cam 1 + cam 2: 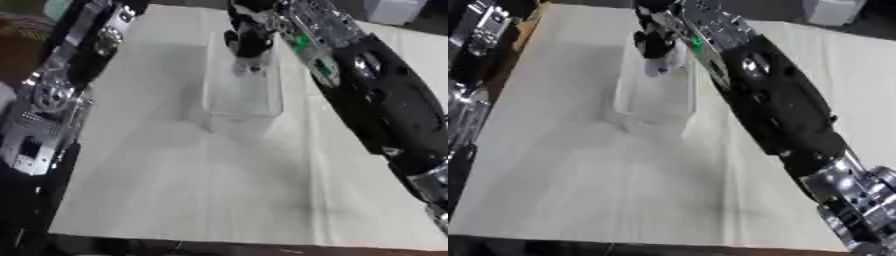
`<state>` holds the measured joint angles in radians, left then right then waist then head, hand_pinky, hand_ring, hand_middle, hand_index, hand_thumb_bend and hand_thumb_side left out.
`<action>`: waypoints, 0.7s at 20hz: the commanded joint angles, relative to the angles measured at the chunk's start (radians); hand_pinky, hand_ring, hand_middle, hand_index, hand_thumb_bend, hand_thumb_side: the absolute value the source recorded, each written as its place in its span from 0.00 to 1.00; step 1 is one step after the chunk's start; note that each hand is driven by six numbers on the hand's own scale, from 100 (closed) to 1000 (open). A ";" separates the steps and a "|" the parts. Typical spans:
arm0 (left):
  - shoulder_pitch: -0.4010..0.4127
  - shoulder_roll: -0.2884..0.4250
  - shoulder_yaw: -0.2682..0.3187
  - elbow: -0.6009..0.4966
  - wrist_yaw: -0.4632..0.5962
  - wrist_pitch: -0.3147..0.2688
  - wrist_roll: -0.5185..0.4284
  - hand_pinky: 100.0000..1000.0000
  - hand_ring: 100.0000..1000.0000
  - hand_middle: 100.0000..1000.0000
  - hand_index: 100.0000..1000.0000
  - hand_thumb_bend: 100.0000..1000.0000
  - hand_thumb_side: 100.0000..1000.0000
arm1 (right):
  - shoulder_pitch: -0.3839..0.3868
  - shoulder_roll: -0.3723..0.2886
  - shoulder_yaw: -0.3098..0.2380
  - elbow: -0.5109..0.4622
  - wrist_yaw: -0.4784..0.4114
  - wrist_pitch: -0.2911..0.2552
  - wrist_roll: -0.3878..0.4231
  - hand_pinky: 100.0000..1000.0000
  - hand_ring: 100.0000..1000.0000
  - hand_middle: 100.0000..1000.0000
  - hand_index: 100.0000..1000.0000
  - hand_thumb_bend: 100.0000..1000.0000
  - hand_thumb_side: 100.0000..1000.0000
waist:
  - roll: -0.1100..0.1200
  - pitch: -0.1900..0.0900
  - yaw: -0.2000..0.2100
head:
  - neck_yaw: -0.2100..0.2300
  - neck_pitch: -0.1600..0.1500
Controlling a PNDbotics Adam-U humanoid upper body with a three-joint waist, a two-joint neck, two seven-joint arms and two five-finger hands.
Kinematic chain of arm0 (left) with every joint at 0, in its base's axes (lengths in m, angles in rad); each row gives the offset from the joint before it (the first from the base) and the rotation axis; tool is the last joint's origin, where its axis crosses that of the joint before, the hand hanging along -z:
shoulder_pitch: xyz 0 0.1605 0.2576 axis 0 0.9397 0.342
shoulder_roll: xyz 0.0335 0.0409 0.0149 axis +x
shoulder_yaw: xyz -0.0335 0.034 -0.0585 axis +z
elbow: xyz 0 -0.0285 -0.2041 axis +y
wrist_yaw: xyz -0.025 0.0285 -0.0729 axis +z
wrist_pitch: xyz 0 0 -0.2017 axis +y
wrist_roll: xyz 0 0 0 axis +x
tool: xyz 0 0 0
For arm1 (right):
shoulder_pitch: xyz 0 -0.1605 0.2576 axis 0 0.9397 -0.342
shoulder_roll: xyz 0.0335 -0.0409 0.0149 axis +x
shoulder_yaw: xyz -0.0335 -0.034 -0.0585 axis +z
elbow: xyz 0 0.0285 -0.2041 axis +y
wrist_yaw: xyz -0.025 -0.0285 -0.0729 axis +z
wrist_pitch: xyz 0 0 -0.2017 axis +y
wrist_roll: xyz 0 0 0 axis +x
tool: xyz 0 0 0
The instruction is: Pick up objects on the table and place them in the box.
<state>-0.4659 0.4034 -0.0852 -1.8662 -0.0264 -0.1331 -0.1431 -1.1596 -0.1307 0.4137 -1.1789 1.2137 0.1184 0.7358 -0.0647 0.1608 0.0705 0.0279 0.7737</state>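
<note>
Over the clear box, right robot hand
Fingers curled round a small pale object; left robot hand at upper left

A pale cloth-covered table is filling the view, its dark front edge running along six o'clock, a white boxy object sitting at one o'clock.

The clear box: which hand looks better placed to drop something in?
The right hand: it hangs over the clear box, fingers curled round something small and pale. The left arm lies along the table's left edge.
</note>
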 commanded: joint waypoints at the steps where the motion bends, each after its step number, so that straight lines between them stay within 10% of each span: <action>1: -0.016 0.013 0.000 -0.023 0.006 -0.002 -0.004 0.88 0.93 0.93 0.84 0.01 0.90 | -0.033 -0.001 -0.003 -0.002 0.002 -0.017 0.004 0.00 0.50 0.55 0.60 0.00 0.37 | 0.007 -0.013 0.001 | 0.007 -0.004; 3: -0.016 0.013 0.000 -0.023 0.006 -0.003 -0.004 0.88 0.93 0.93 0.84 0.01 0.90 | -0.034 0.001 -0.003 0.002 -0.005 -0.021 0.005 0.00 0.60 0.67 0.67 0.00 0.40 | 0.007 -0.011 0.001 | 0.007 -0.004; 8: -0.018 0.014 0.000 -0.025 0.005 -0.004 -0.004 0.88 0.93 0.93 0.84 0.01 0.90 | -0.036 0.001 0.000 0.006 -0.023 -0.020 -0.016 0.37 0.74 0.81 0.78 0.00 0.47 | 0.009 -0.007 0.002 | 0.009 -0.004; 14: -0.020 0.015 0.000 -0.025 0.005 -0.005 -0.004 0.88 0.93 0.93 0.85 0.01 0.90 | -0.037 0.001 0.003 0.012 -0.031 -0.022 -0.023 0.46 0.77 0.85 0.82 0.00 0.52 | 0.011 -0.004 0.001 | 0.011 -0.004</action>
<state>-0.4666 0.4037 -0.0852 -1.8679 -0.0264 -0.1357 -0.1454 -1.1645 -0.1303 0.4193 -1.1588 1.1882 0.0967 0.7169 -0.0632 0.1692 0.0704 0.0282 0.7737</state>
